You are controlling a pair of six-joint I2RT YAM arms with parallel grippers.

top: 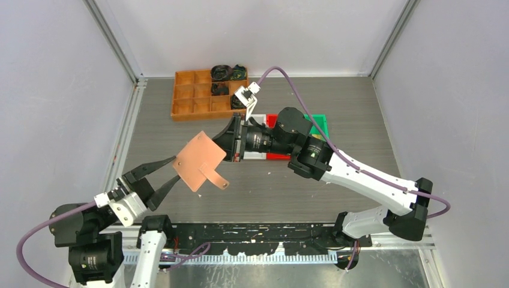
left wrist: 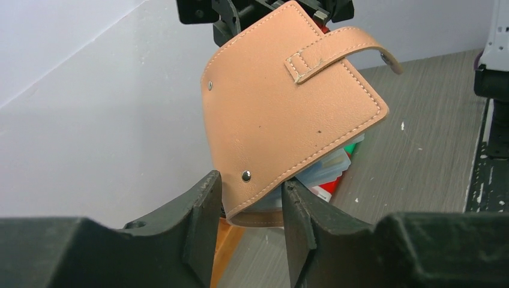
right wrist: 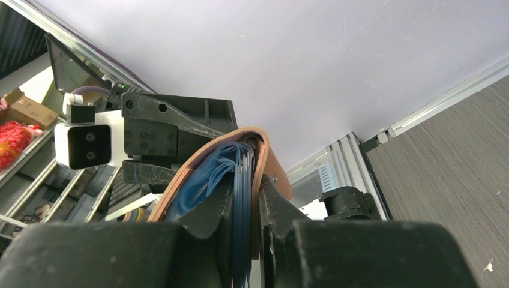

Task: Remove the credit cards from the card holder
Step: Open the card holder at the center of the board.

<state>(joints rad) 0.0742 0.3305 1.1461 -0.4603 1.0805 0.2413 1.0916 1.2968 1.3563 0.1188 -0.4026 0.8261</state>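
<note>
The salmon-pink card holder (top: 199, 159) hangs in the air above the table's middle, held between both arms, its strap tab (top: 216, 179) dangling. My right gripper (top: 231, 147) is shut on one cover together with the blue pockets; in the right wrist view the leather cover (right wrist: 264, 150) and thin blue layers (right wrist: 243, 228) sit pinched between its fingers (right wrist: 245, 192). My left gripper (top: 176, 170) straddles the opposite lower corner, and both its fingers touch the card holder (left wrist: 282, 120) around the gripper's middle (left wrist: 252, 192). The credit cards are hidden inside; pale blue pocket edges (left wrist: 327, 168) peek out below.
An orange compartment tray (top: 201, 96) with black coiled bundles (top: 222, 73) stands at the back of the table. White, red and green open bins stand under my right arm. Grey walls close in on the left, right and back.
</note>
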